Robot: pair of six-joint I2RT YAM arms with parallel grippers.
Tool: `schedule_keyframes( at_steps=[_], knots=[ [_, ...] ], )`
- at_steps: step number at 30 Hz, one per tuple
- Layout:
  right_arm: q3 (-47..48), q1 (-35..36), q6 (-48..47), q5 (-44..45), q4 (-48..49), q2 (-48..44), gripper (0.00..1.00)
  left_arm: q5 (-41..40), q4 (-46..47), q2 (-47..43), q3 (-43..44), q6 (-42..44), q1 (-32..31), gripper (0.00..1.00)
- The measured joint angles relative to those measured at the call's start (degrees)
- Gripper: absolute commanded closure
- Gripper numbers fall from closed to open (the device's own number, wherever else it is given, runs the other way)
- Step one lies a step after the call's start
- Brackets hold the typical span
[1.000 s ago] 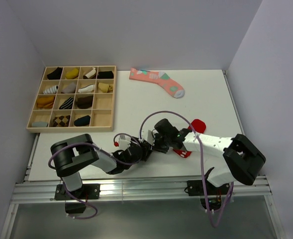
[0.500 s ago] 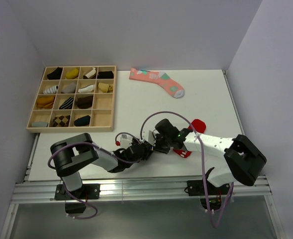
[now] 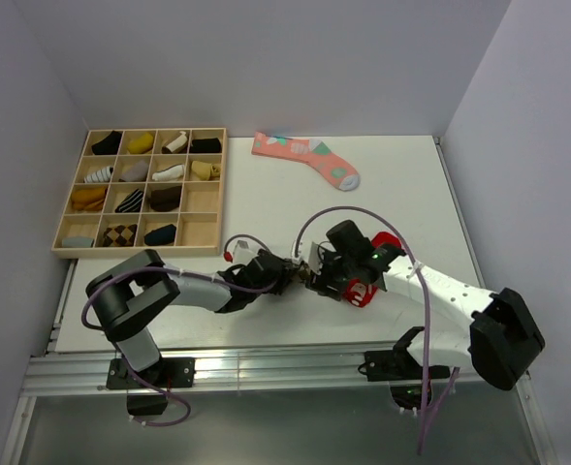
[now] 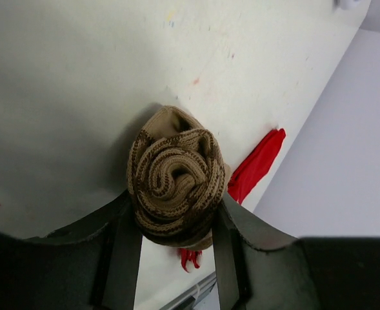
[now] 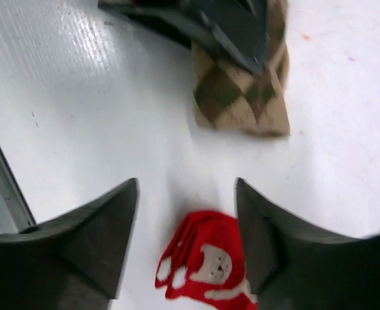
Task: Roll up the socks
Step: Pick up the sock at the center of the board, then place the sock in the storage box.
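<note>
Near-centre of the table (image 3: 266, 203), close to its near edge: argyle sock (image 4: 175, 177) is wound into a tight roll, spiral end facing the left wrist camera. Left gripper (image 4: 175, 206) is clamped on it, one finger on each side of the roll, jaws narrow. From the right wrist view the roll (image 5: 241, 97) shows its brown-and-tan diamonds, with a left finger (image 5: 235, 26) lying across its top. Can't tell whether the roll sits on the table or just above it.

Right gripper (image 5: 186, 187) has its jaws spread wide, holding nothing, and hangs just right of the roll, pointing at it. Red sock (image 5: 202, 268) with the white figure lies on the table between and under its fingers, apart from the roll.

Overhead: both grippers meet nose to nose, left gripper (image 3: 290, 281) and right gripper (image 3: 326, 281). Pink sock (image 3: 304, 155) lies flat at the far edge, well apart. Wooden tray (image 3: 140, 250) of rolled socks sits far left.
</note>
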Motion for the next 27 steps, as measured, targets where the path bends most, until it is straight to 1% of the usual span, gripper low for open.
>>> schedule_keyframes(
  at_steps=[1, 2, 6, 10, 14, 18, 21, 24, 27],
  knots=[
    [0.57, -1.07, -0.02, -0.66, -1.29, -0.85, 0.24, 0.31, -0.24, -0.2, 0.0, 0.79, 0.72, 1.0],
    [1.31, -2.51, -0.17, -1.31, -2.56, -1.68, 0.23, 0.66, -0.37, -0.37, 0.0, 1.44, 1.38, 1.0],
    [4.59, -6.62, 0.13, -1.64, -5.2, -4.04, 0.23, 3.8, 0.22, -0.57, 0.0, 5.95, 4.13, 1.0],
    [6.97, -10.19, 1.25, -1.68, -6.49, -5.7, 0.21, 9.18, 1.49, -0.57, 0.09, 13.16, 7.43, 1.0],
    [9.44, -14.56, 2.38, -1.6, -7.23, -5.79, 0.2, 13.57, 0.57, -0.63, 1.73, 20.2, 10.69, 1.0],
    [11.82, -18.34, 2.67, -2.05, -8.48, -5.42, 0.19, 15.98, -3.56, -2.86, 4.61, 26.73, 13.99, 1.0],
    [13.07, -20.44, 2.62, -2.99, -8.66, -4.87, 0.2, 18.08, -7.19, -5.46, 8.55, 30.97, 17.46, 1.0],
    [13.29, -22.27, 2.54, -4.26, -8.87, -3.89, 0.2, 19.39, -10.56, -7.56, 13.0, 34.14, 21.53, 1.0],
    [13.68, -23.78, 2.4, -5.29, -9.46, -2.56, 0.2, 21.09, -12.2, -9.73, 15.41, 36.52, 27.26, 1.0]
  ],
)
